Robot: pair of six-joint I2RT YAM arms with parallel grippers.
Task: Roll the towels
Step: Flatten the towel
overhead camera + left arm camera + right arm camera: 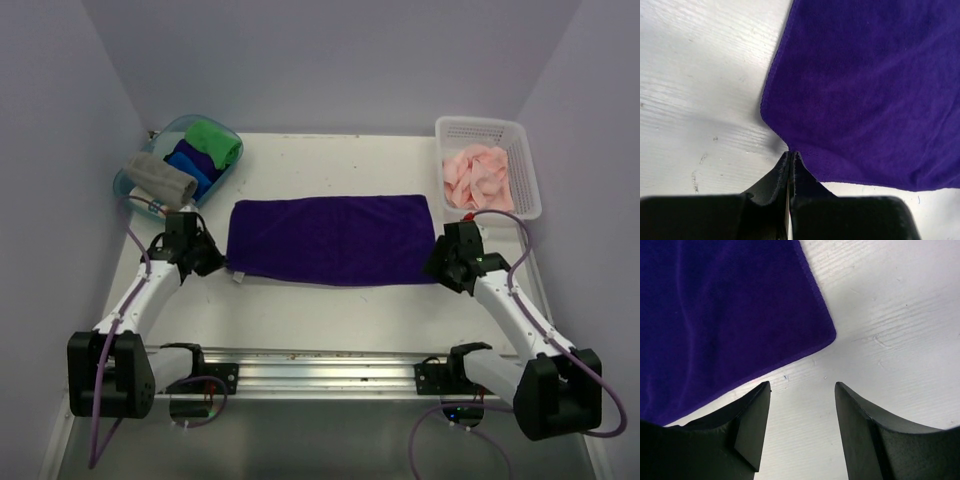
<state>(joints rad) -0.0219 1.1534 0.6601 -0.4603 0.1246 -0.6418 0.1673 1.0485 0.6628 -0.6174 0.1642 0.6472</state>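
A dark purple towel point(330, 238) lies spread flat across the middle of the table. My left gripper point(207, 258) is at its near left corner. In the left wrist view the jaws point(791, 154) are shut, and the corner of the purple towel point(865, 90) is drawn to a point between the tips. My right gripper point(447, 262) stands open just off the near right corner. In the right wrist view, bare table shows between the gripper's fingertips point(802, 385), and the purple towel's corner point(740, 315) lies flat ahead of them, untouched. A grey towel point(160, 177) lies rolled at the back left. Pale pink towels point(476, 174) fill a basket.
A white mesh basket point(528, 170) holds the pink towels at the back right. A blue tub point(178, 131) at the back left holds a green roll point(215, 143) and a blue roll point(192, 163), with the grey roll on its near rim. A metal rail point(320, 370) runs along the near edge.
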